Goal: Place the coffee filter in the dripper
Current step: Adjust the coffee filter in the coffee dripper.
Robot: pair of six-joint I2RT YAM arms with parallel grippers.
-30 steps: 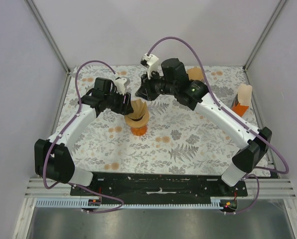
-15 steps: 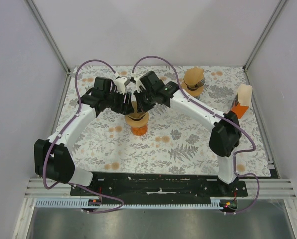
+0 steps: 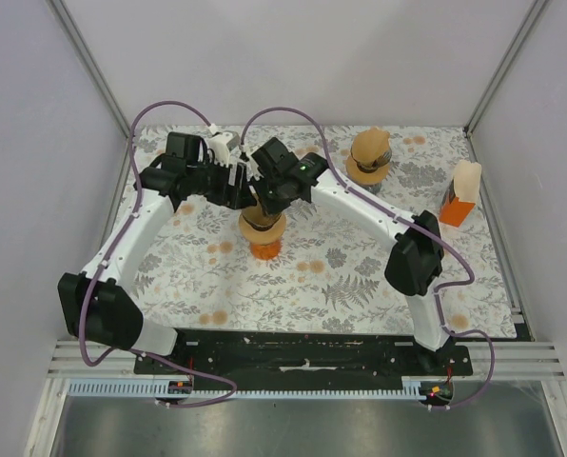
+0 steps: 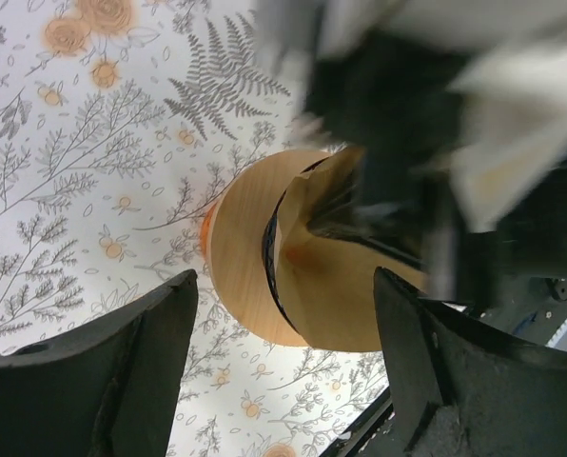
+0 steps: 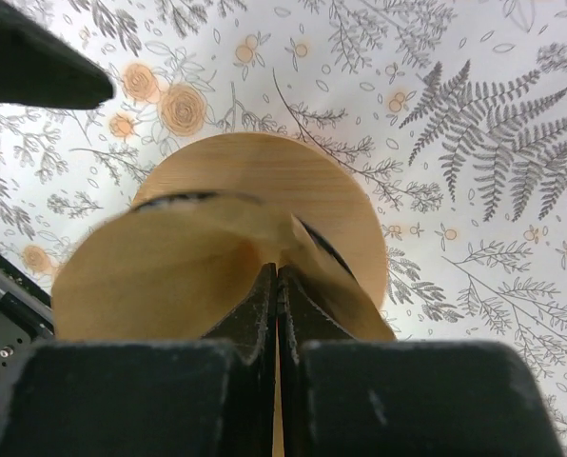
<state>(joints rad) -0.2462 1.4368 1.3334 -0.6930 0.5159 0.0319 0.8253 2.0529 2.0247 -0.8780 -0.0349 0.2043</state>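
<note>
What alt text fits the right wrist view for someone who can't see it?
The right gripper, shut, touches a brown paper coffee filter resting in the top of a round wooden dripper. Beneath them is a floral-patterned table.

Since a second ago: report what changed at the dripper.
The right gripper came down, shut, and now sits tip-down at the coffee filter. The left gripper opened and rose a little. The dripper and the orange holder stayed put.
</note>
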